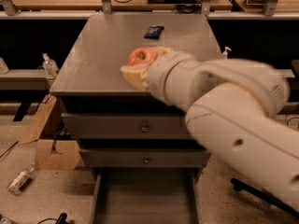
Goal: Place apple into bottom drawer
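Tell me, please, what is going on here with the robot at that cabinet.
The robot's arm reaches across the grey cabinet top, with its gripper at the apple and the white bowl, largely hidden behind the wrist. The apple is held in the gripper above the cabinet top, not yet in the bottom drawer, which stands pulled open below the two knobbed drawers.

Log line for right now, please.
apple: held in gripper above cabinet top | gripper: at bowl, mostly behind arm | bottom drawer: open, no apple inside
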Controlling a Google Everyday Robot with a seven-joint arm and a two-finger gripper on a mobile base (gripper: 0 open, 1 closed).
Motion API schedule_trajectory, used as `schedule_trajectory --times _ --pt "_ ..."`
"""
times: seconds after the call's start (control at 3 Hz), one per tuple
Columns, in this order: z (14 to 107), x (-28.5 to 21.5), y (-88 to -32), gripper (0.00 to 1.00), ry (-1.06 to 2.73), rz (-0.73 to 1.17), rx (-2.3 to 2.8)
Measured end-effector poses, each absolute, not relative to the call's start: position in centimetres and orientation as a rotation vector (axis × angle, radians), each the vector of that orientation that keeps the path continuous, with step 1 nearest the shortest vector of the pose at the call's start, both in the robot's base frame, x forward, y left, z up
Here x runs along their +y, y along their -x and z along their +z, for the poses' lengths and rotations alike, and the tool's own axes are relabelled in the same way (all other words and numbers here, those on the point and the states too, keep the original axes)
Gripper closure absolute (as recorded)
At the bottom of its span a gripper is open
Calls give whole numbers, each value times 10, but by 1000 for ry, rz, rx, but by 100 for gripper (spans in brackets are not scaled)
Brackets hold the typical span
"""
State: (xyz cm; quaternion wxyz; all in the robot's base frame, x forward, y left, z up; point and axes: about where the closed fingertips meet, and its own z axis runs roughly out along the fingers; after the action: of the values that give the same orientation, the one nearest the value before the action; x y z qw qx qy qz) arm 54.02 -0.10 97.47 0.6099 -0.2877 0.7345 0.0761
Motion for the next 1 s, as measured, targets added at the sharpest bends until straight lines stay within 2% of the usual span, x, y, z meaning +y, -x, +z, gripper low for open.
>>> schedule_trajectory --times 0.33,1.0 --pt "872 24 -523 100 703 369 1737" --pt "778 -62 -460 100 622 560 1815"
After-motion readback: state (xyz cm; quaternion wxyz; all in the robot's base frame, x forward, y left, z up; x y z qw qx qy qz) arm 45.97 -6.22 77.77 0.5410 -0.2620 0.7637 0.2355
